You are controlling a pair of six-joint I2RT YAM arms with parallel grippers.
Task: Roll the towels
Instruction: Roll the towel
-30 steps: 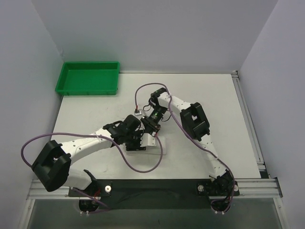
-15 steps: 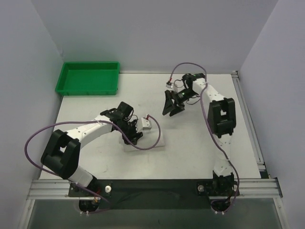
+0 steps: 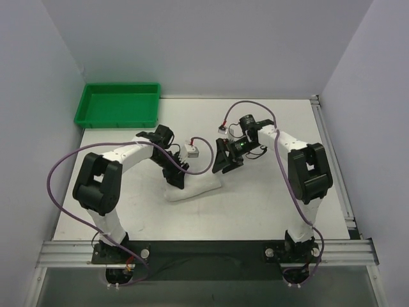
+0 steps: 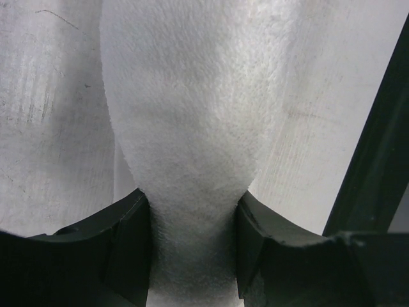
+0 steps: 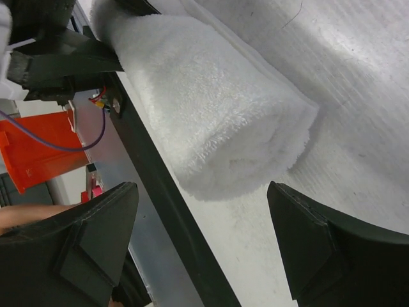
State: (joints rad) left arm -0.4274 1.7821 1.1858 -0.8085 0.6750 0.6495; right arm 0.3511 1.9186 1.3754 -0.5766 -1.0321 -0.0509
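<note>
A white towel (image 3: 199, 187) lies rolled into a short log in the middle of the table. In the top view my left gripper (image 3: 175, 178) is at the roll's left end. The left wrist view shows its two black fingers pressed against both sides of the towel (image 4: 198, 115), so the left gripper (image 4: 193, 256) is shut on it. My right gripper (image 3: 224, 162) hangs just off the roll's right end. In the right wrist view this gripper (image 5: 202, 206) is wide open, and the towel's end (image 5: 211, 109) lies just beyond its tips, untouched.
A green plastic tray (image 3: 118, 105) stands at the back left corner. Purple cables loop from both arms over the table. A black rail (image 3: 204, 246) runs along the near edge. An orange object (image 5: 38, 147) shows beyond the table in the right wrist view.
My right gripper let go of the roll and opened, swung away to the back right, then came back beside its right end. The left arm's elbow swung right and back, gripper still on the towel.
</note>
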